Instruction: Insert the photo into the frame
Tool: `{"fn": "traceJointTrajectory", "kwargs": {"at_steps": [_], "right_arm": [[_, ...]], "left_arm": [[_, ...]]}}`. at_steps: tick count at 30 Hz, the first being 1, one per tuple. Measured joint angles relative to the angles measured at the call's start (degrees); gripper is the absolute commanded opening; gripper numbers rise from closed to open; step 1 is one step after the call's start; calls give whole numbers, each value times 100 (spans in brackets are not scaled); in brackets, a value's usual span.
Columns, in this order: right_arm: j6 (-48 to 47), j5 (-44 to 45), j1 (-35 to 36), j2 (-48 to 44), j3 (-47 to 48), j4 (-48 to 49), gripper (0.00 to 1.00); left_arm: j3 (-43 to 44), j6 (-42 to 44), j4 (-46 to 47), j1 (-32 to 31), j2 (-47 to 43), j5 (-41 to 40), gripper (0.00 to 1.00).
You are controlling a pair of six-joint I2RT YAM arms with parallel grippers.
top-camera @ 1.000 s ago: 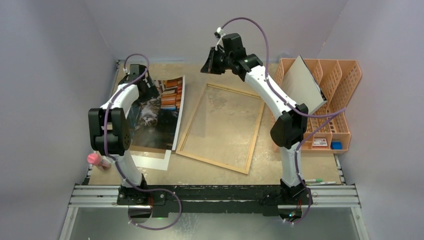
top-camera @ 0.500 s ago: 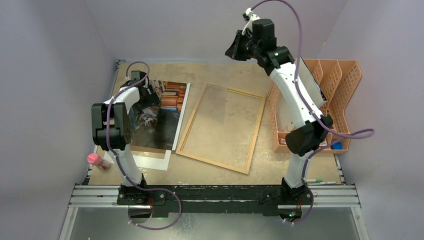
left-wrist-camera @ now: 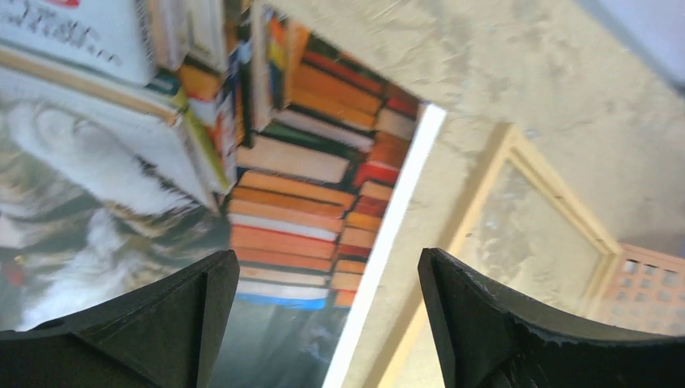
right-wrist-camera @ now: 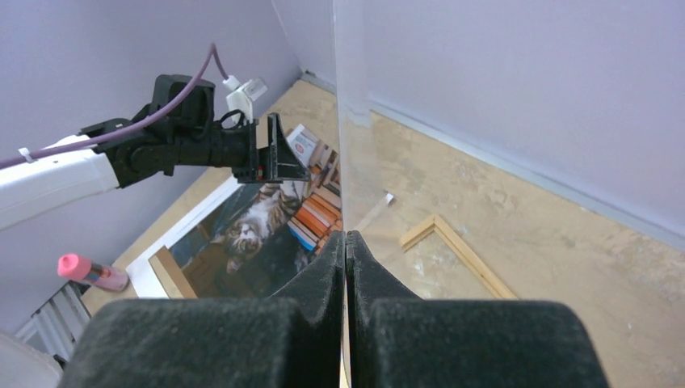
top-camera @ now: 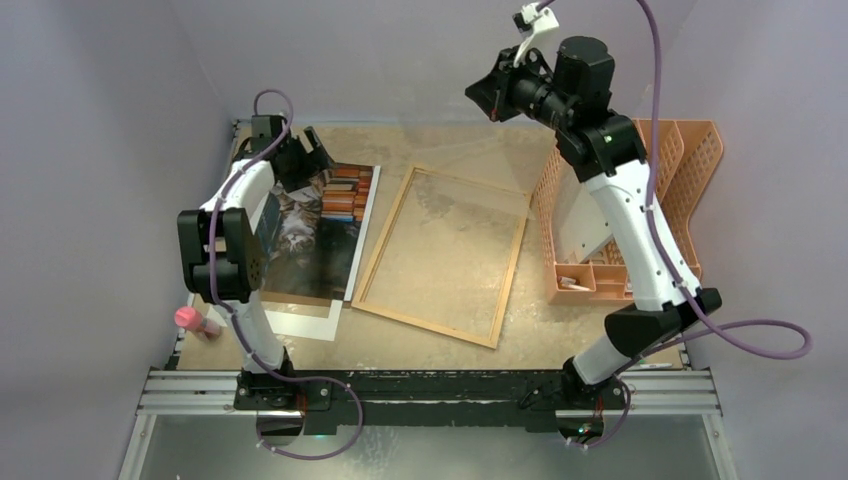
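Note:
The photo (top-camera: 310, 235), a tabby cat among orange and blue books, lies flat at the table's left. It also shows in the left wrist view (left-wrist-camera: 283, 162). My left gripper (top-camera: 305, 158) is open and empty, hovering over the photo's far right corner (left-wrist-camera: 327, 315). The light-wood frame (top-camera: 385, 235) lies tilted at the table's middle, just right of the photo (left-wrist-camera: 557, 210). My right gripper (top-camera: 490, 95) is raised high at the back and shut on a clear pane (right-wrist-camera: 355, 121), held on edge above the frame (right-wrist-camera: 460, 250).
A white mat (top-camera: 300, 322) lies under the photo's near end. A pink tube (top-camera: 195, 320) rests at the left edge. An orange file rack (top-camera: 680, 170) at the right holds a grey-white board (top-camera: 580, 225). Walls close in the back and sides.
My right arm has risen and swung right with the clear pane. The photo's far corner has settled flat, and my left gripper has moved a little toward the back wall.

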Motion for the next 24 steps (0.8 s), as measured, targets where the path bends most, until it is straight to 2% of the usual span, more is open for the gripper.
{"fn": "traceJointTrajectory", "kwargs": {"at_steps": [8,13,18,24], "right_arm": [[308,-98,0,-535,-216,518,0],[518,-103,0,-723,-258,699,0],[922,-68,0,-953,-328,807,0],[2090,-63,0,-1217,-562,1233,0]], "left_arm": [[111,-487,905,2,-728,634,86],[13,-999,1947,2,-1416,1484,86],[-752,-2013,3532,0,-2205,2387,86],[-1884,-3521,5294,-68,-2645,3088,87]]}}
